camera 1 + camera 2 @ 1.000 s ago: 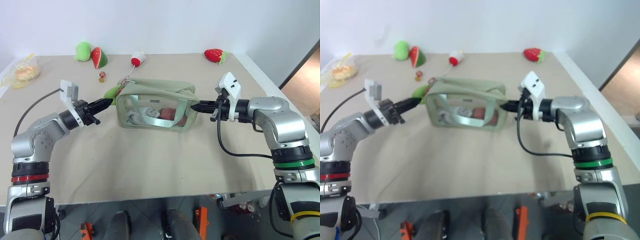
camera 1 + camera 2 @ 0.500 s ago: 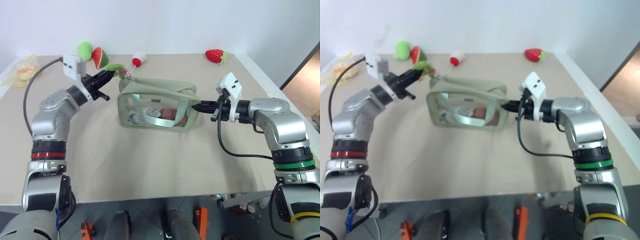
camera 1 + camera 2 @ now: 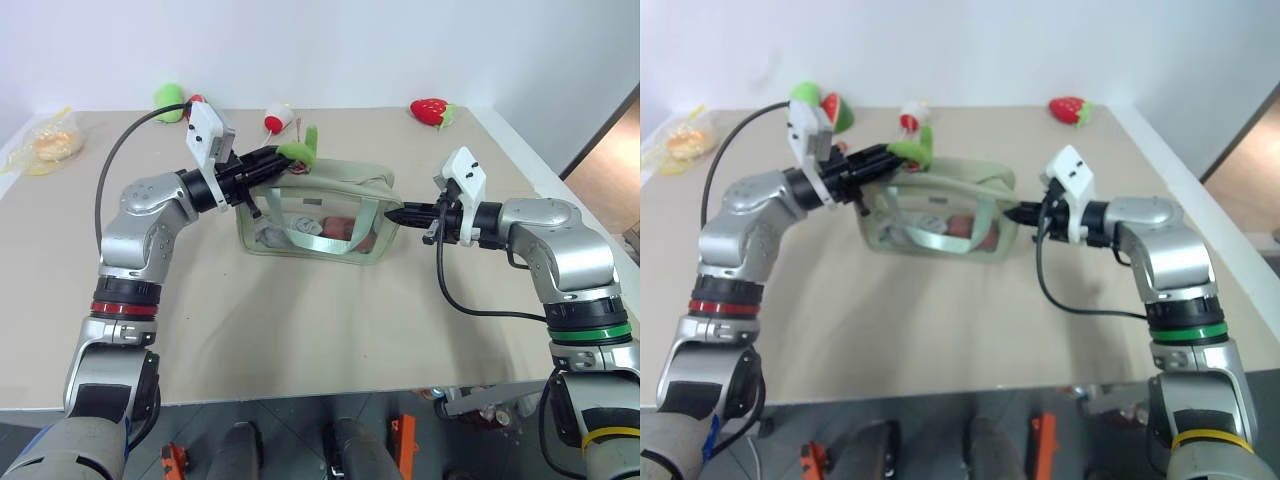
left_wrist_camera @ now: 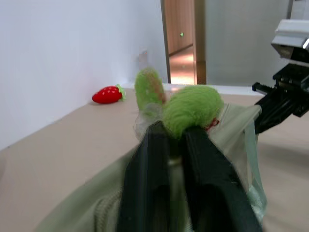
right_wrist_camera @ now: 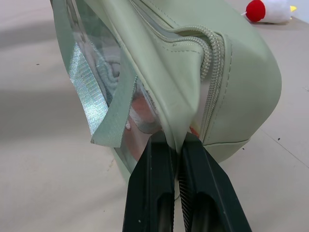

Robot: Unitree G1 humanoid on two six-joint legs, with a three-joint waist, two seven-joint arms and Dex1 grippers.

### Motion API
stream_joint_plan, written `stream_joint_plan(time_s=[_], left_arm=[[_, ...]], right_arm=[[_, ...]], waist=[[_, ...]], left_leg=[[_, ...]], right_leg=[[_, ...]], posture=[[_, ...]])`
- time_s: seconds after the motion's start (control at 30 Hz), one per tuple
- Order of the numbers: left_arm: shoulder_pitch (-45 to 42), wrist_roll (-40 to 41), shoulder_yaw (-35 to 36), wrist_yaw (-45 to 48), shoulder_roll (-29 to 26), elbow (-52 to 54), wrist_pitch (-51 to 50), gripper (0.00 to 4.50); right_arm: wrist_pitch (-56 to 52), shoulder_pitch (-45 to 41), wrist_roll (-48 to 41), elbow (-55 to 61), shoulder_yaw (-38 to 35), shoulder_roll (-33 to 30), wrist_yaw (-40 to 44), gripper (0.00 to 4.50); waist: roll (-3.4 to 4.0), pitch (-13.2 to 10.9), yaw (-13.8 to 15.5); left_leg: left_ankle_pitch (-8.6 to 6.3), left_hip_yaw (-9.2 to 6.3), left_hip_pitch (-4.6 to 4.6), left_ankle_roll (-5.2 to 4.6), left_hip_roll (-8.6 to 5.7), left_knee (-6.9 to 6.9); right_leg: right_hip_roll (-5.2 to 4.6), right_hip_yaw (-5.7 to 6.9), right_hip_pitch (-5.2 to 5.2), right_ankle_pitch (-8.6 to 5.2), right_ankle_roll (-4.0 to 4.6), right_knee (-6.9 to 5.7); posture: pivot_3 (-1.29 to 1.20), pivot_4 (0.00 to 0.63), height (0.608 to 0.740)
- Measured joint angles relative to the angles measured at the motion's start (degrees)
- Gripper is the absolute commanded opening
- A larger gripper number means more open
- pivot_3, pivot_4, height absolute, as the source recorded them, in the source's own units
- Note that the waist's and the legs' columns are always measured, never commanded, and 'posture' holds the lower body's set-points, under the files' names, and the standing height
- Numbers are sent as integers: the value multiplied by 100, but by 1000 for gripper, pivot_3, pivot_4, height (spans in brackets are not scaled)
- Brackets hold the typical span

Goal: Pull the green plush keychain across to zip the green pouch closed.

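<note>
The green pouch (image 3: 345, 182) lies in the middle of the table, its clear window side facing me. Above the left part of its top, the green plush keychain (image 3: 298, 150) is pinched at the tips of my left gripper (image 3: 280, 158). The left wrist view shows the black fingers (image 4: 149, 159) closed around the keychain (image 4: 190, 106), with the pouch's fabric just below. My right gripper (image 3: 392, 212) is shut on the fabric at the pouch's right end. In the right wrist view the gripper (image 5: 176, 140) clamps a fold under the zipper's end (image 5: 212, 53).
On the far side of the table (image 3: 300, 320) lie a strawberry plush (image 3: 430, 110), a red and white plush (image 3: 275, 118) and a green plush with a watermelon slice (image 3: 170, 98). A plastic bag (image 3: 45, 148) sits at the far left. The table's right edge runs past my right arm.
My left gripper has carried the keychain up and to the right, from the pouch's left end to above its top. The right gripper and the pouch's right end stayed put.
</note>
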State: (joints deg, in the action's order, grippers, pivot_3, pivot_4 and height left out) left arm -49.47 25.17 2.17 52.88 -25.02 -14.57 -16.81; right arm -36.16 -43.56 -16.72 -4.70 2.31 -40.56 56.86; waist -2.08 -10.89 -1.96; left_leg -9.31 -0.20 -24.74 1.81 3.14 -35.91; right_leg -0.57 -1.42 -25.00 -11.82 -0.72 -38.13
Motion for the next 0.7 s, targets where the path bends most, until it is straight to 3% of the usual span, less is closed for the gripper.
stream_joint_plan(time_s=[0.17, 0.43, 0.7], left_arm=[[-1, -155, 0, -140, 11, -211, -52, 3363], [85, 121, 235, -12, -159, -25, -378, 3363], [834, 1190, 1066, 520, -1312, 517, -1759, 3363]], right_arm=[[1, 0, 0, 0, 0, 0, -40, 0], [10, -2, 0, -3, 0, 6, -59, 0], [7, -2, 5, -8, 1, 21, -67, 0]], waist=[[0, 0, 1], [0, 0, -3], [1, 0, -48]], left_leg=[[0, 0, 0, 0, 0, 0], [0, 0, -1, 0, 1, 2], [0, 0, 1, 0, 6, 5]], right_leg=[[0, 0, 0, 0, 0, 0], [0, 0, -3, 0, 0, 0], [3, 1, -3, -1, 2, 0]], posture=[[0, 150, 740], [0, 150, 740], [0, 150, 740]])
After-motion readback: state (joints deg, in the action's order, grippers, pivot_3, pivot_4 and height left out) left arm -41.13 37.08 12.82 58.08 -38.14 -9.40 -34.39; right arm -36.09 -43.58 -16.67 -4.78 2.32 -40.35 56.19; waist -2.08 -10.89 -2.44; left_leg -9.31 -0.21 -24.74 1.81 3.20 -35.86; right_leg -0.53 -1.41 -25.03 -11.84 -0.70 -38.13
